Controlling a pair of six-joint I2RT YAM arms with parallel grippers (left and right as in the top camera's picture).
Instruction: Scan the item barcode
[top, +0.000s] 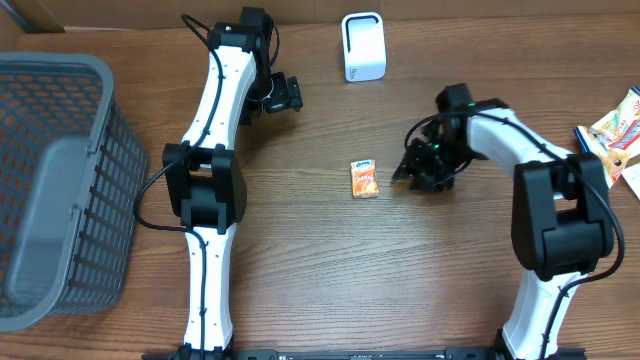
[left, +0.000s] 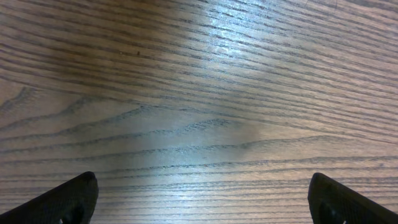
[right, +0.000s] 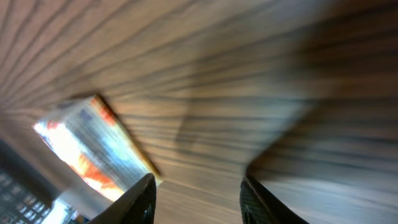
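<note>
The item, a small orange and white packet (top: 364, 178), lies flat on the wooden table near the middle. In the right wrist view the packet (right: 93, 146) is blurred, just left of my left fingertip (right: 144, 193) and outside the jaws. My right gripper (top: 408, 172) sits low just right of the packet; its jaws (right: 196, 199) are apart with only bare wood between them. A white barcode scanner (top: 362, 46) stands upright at the back. My left gripper (top: 290, 92) hovers at the back left, wide open (left: 202, 202) over bare wood.
A grey mesh basket (top: 60, 180) fills the left side of the table. Several snack packets (top: 615, 130) lie at the right edge. The right arm's elbow (top: 560, 215) stands over the table's right part.
</note>
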